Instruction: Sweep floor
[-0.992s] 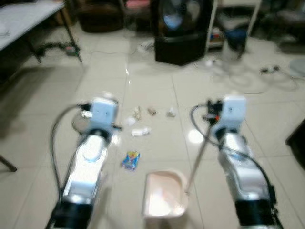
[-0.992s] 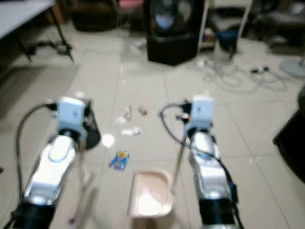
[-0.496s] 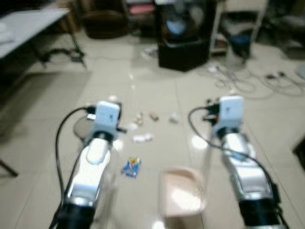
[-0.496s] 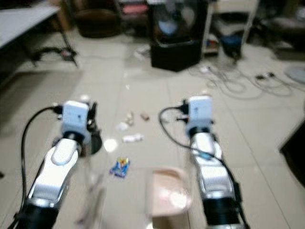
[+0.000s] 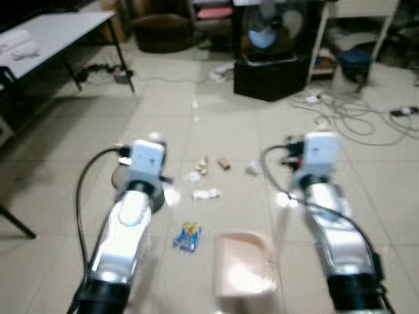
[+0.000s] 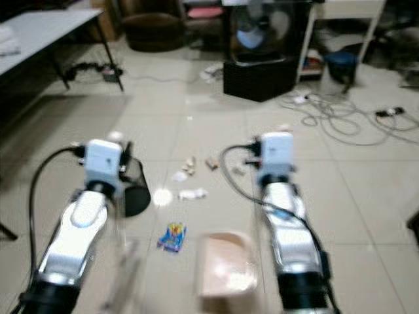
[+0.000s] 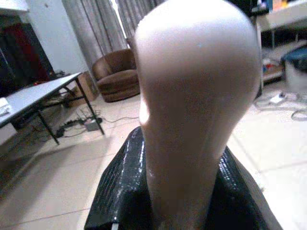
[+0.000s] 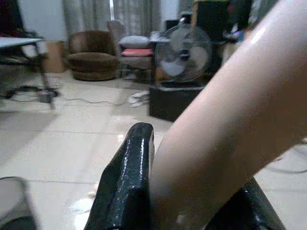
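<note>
A pale pink handle (image 7: 196, 110) is clamped between the black fingers (image 7: 120, 191) of the left end effector (image 7: 184, 201). A second pink handle (image 8: 225, 120) is gripped by the right end effector (image 8: 187, 201). On the tiled floor (image 5: 216, 124), a pink dustpan (image 5: 243, 265) is seen at 6 o'clock. Scattered litter (image 5: 206, 193) lies at 12 o'clock from it, and a blue wrapper (image 5: 187, 237) at 9 o'clock. A fan (image 5: 268, 29) is seen beyond.

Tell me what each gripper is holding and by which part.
Left gripper clamps a pale pink handle just below its rounded end. Right gripper grips the dustpan by its long pink handle.
</note>
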Tool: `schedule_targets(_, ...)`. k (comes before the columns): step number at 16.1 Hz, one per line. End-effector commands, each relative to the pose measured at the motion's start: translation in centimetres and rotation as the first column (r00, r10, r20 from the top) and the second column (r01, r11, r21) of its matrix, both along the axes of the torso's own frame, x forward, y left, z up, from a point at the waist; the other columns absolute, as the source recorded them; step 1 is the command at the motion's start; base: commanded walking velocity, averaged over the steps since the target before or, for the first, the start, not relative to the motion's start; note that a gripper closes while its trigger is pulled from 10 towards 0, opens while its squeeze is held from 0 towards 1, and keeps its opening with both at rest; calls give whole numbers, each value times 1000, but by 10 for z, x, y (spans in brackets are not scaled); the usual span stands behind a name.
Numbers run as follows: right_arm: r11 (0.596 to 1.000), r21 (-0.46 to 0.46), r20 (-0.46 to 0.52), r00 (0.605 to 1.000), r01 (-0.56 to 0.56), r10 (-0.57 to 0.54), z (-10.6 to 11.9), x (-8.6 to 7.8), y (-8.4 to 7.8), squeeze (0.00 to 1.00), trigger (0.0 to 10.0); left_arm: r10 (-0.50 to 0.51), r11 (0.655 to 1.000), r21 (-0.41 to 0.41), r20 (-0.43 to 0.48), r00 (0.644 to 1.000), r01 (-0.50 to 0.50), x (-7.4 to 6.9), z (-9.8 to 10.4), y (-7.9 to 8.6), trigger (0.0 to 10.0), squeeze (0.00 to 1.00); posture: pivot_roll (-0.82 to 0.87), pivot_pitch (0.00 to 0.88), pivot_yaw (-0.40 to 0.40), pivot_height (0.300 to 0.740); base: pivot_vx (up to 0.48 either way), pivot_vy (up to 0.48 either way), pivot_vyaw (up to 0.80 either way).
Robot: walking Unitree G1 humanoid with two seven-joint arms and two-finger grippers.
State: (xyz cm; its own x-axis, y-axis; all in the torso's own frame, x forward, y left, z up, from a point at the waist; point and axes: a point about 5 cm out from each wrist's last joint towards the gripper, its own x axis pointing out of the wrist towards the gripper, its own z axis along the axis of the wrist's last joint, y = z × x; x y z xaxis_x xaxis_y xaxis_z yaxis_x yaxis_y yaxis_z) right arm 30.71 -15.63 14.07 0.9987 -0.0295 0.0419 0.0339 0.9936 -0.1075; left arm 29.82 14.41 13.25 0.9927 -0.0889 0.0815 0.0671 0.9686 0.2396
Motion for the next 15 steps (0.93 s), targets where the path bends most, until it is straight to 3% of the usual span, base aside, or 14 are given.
schedule_targets(1,999,12,38,999,-32,31,8,2,11,0,10000,23,999,32,34,999,-25,2,8,9,10000,0,-68,0,51,740,375,0,0)
schedule_targets(15,1000,-17,32,999,25,-24,-3,9,0,0,10000,8,998,69,13,1000,-8,7,1,8,10000,0,-52,17,80,740,371,0,0)
